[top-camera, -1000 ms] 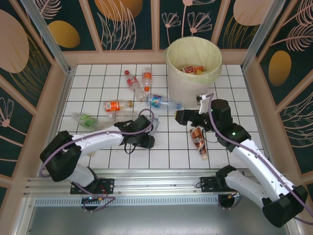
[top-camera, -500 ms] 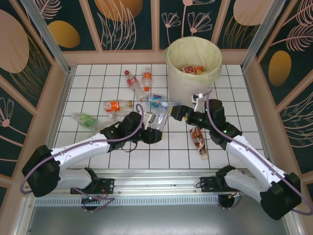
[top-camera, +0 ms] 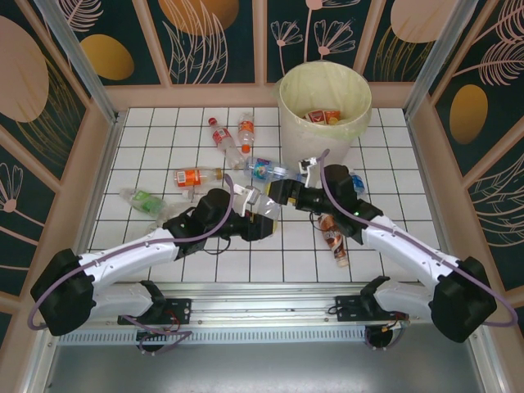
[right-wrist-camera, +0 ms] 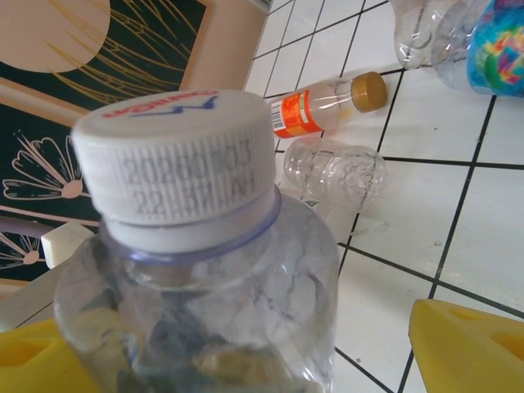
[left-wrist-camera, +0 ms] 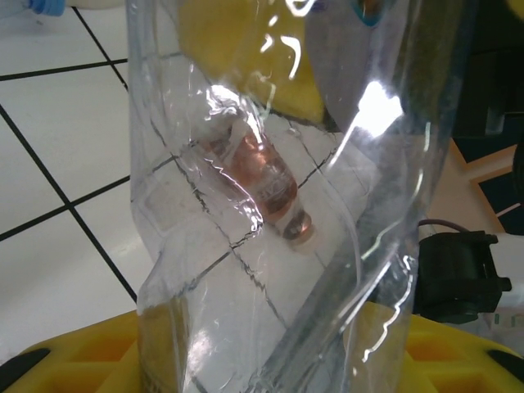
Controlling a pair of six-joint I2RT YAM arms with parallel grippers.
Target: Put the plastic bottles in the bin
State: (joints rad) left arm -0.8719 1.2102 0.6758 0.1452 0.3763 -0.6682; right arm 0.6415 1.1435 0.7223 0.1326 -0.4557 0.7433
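I have a clear bottle [top-camera: 266, 206] pinched in the left gripper [top-camera: 259, 211], held over the tiled table [top-camera: 164, 123] near its middle. It is on the near side of the bin [top-camera: 311, 151] and well apart from it. On the left wrist camera the bottle crosses the frame between the yellow pads [left-wrist-camera: 90, 356], and its wall is creased where they squeeze it. Through the plastic I can make out a brown-label bottle [left-wrist-camera: 270, 184] lying on the tiles.

The right gripper [top-camera: 278, 193] meets the bottle from the opposite side, fingers spread either side of its white cap [right-wrist-camera: 176, 151]. On the right wrist camera one yellow finger [right-wrist-camera: 467, 348] stands clear of the bottle. The other sits partly behind the plastic, and I cannot tell whether it touches.

A few red-label bottles [top-camera: 322, 116] lie inside the bin. On the table, a blue-label bottle [top-camera: 266, 169] lies just beyond the grippers. An orange-label bottle [top-camera: 196, 176] and a green-label bottle [top-camera: 144, 201] lie to the left. A red-capped bottle [top-camera: 219, 135] and an orange one [top-camera: 246, 131] lie together nearer the far wall.
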